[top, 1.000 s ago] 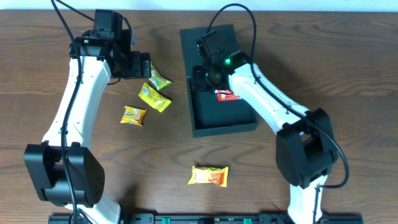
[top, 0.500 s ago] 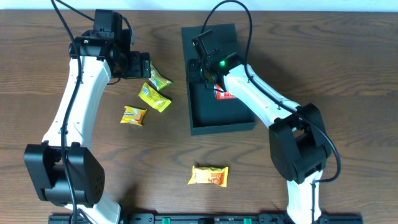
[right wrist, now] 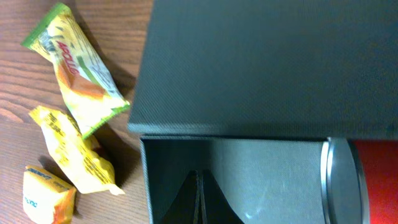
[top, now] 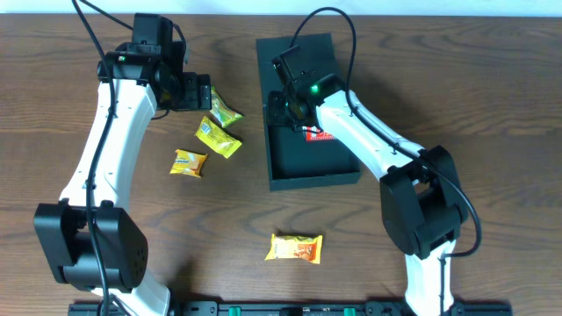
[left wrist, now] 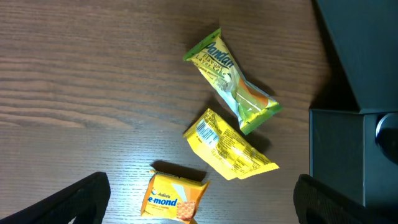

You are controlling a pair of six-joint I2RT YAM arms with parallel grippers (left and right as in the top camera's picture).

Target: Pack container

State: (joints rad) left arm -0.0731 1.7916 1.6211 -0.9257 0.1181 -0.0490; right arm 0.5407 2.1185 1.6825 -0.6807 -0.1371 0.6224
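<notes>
Three yellow snack packets [top: 218, 138] lie at nine o'clock of our matte teal-green square box [top: 314, 181]; left gripper [top: 204, 92] gapes (fingers wide), right gripper [right wrist: 200, 200] closed inside.

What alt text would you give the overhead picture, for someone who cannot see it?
Two white robot arms at a wooden table: the right gripper reaches into an open dark green container holding a red can; the left gripper hovers open beside three snack packets; a fourth packet lies apart.
</notes>
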